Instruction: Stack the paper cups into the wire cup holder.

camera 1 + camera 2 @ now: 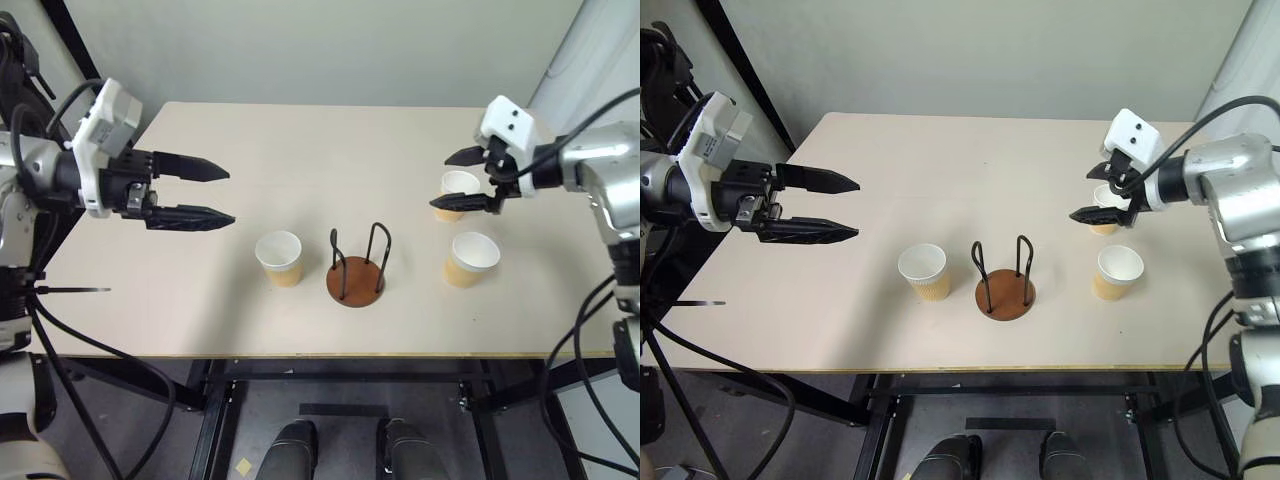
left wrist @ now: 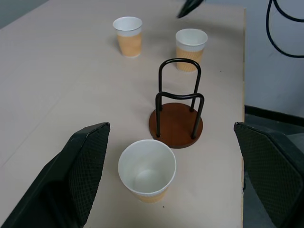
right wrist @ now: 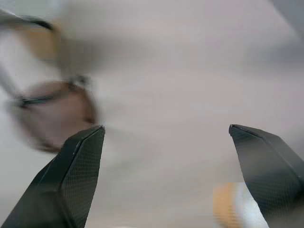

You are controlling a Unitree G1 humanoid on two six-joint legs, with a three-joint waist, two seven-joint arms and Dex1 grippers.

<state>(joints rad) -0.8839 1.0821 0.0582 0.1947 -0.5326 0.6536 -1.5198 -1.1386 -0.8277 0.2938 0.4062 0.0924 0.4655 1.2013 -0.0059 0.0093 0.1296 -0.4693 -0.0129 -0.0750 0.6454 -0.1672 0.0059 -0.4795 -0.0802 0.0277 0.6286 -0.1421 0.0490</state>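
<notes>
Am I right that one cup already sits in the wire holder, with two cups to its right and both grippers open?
Not quite: the wire cup holder is empty. The left wrist view shows bare wire loops over the disc. The third paper cup stands on the table on the holder's left. Two cups do stand on its right, and the left gripper and right gripper are open.

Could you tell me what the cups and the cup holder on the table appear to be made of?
Cups: likely paper, matte tan outside, white inside, with a thin rolled white rim. Holder: two thin black loops, probably coated or painted metal wire, slightly glossy, on a reddish-brown disc that looks like smooth stained wood, though it could be plastic.
</notes>
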